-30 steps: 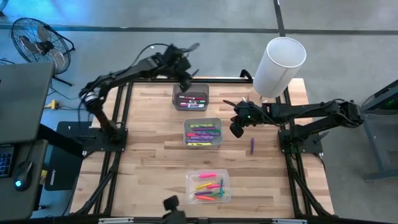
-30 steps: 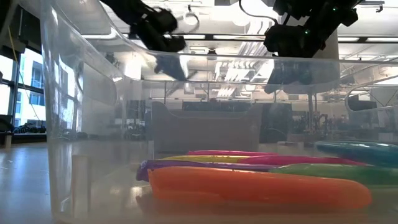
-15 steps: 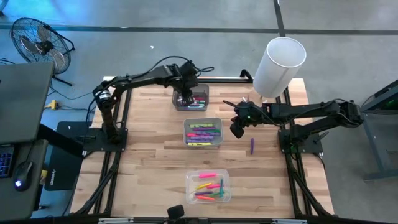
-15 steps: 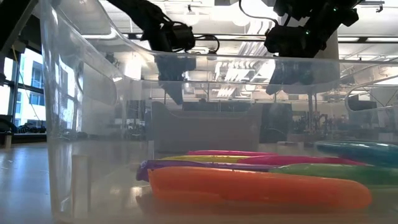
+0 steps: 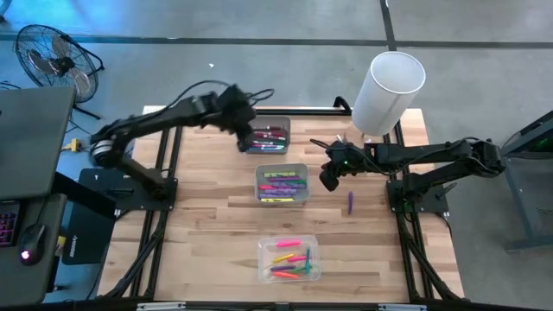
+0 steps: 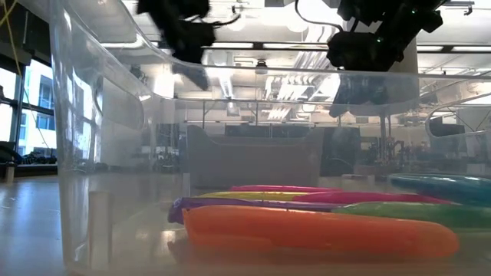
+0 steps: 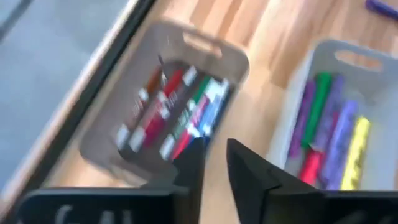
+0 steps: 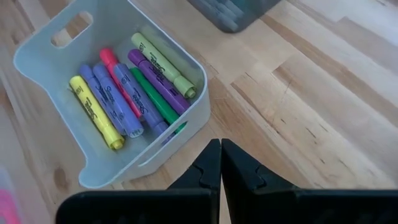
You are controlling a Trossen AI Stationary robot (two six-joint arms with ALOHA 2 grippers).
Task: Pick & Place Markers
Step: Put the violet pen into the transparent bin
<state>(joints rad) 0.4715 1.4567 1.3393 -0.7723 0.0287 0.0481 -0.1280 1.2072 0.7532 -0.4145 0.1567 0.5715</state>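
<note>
Left pincer [image 5: 243, 138]: upper centre of the high view, at the left edge of the far grey bin [image 5: 266, 136]; fingers a narrow gap apart in the left wrist view, nothing seen between them. Blurred, so likely in motion.

Right pincer [image 5: 328, 180]: right of centre, hovering beside the middle bin [image 5: 282, 184]; fingers pressed together in the right wrist view, empty.

Step in hand, as judged: sorting largely done; left pincer between a drop at the far bin and a next fetch. Next move likely calls for the right pincer to part its fingers, lower over the loose purple marker [image 5: 351, 202] lying on bare desk [image 5: 216, 225] just below and right of it, and align across the barrel's short axis.

Far grey bin: see-through moulded plastic, rounded corners, slot handle; holds slim dark-barrelled markers [image 7: 177, 112] with red, green and blue sections, lying roughly parallel.

Middle bin: pale grey plastic, same form; holds stubby highlighters [image 8: 134, 93] in yellow, purple, pink, green, smooth and matte.

Near bin [image 5: 289, 259]: clear thin-walled plastic, lower centre; pink, orange, yellow and green markers inside.

Desk: light wooden planks, visible grain.

White cylinder [image 5: 388, 92]: upper right, smooth, upright.
</note>
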